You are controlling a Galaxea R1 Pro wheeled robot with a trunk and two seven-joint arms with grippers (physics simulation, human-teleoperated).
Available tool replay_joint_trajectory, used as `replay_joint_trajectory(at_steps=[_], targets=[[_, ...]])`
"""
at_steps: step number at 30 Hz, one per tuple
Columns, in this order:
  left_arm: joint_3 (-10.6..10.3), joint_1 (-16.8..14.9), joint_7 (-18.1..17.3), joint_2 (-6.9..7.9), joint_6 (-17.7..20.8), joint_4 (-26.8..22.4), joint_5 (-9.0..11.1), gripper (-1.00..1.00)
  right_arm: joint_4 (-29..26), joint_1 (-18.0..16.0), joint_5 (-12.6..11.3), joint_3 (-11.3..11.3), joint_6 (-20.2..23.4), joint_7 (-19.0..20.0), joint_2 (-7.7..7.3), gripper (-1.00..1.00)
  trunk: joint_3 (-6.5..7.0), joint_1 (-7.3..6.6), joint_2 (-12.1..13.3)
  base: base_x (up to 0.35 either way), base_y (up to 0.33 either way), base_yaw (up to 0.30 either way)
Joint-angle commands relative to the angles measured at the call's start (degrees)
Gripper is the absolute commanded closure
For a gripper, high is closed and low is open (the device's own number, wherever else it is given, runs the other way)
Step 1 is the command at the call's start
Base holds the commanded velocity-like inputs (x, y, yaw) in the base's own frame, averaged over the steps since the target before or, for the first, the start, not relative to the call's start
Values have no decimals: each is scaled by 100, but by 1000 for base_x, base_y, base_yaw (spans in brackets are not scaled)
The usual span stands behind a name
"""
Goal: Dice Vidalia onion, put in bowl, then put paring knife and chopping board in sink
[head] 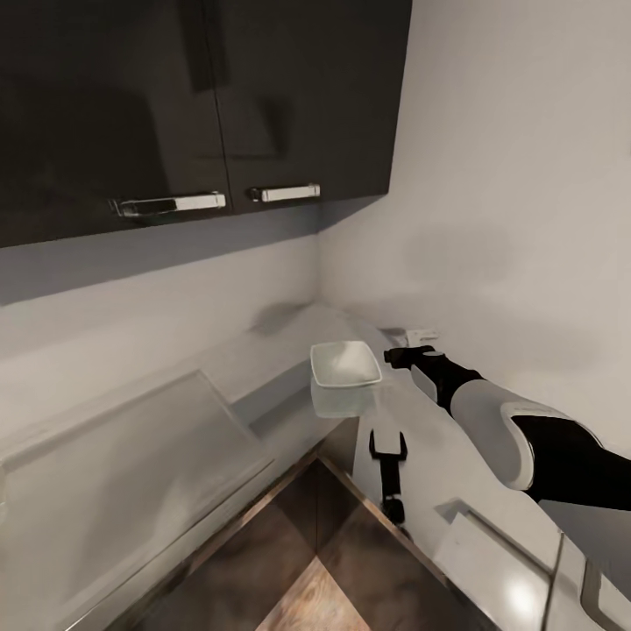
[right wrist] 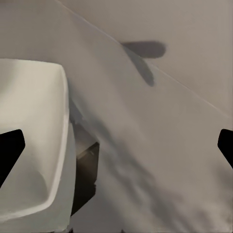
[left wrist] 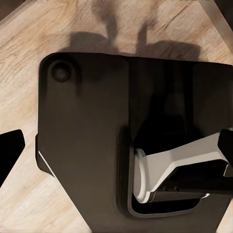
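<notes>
- The bowl (head: pixel 346 363) sits on the table (head: pixel 263 368), apparently empty; dicing looks not yet done.
- Right pincer (head: pixel 396 355) beside the bowl, fingers apart; left pincer (left wrist: pixel 116 145) apart, holding nothing.

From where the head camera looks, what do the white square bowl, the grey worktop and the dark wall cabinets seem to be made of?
The shallow white square bowl looks like glazed ceramic or plastic: smooth, with soft shading. The long grey countertop looks like polished metal, since it mirrors the bowl below it. The dark upper cabinet doors look like glossy lacquered panel, showing faint reflections, with shiny chrome-like bar handles.
</notes>
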Motion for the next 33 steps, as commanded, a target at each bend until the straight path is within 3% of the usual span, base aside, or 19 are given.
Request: replay_joint_trajectory(at_steps=[1,9,33], targets=[[16,1,-48,-4,8,11,46,-100,-8,-3,59,-36,36,-17,3,-100,-18,6,-11,223,0,0],[16,-7,-56,-38,0,247,41,-100,-3,-3,59,-34,36,-17,3,-100,-32,6,-11,205,0,0],[16,-7,-56,-44,2,291,42,-100,-2,27,50,-24,31,-15,51,-100,-32,6,-11,52,12,0]])
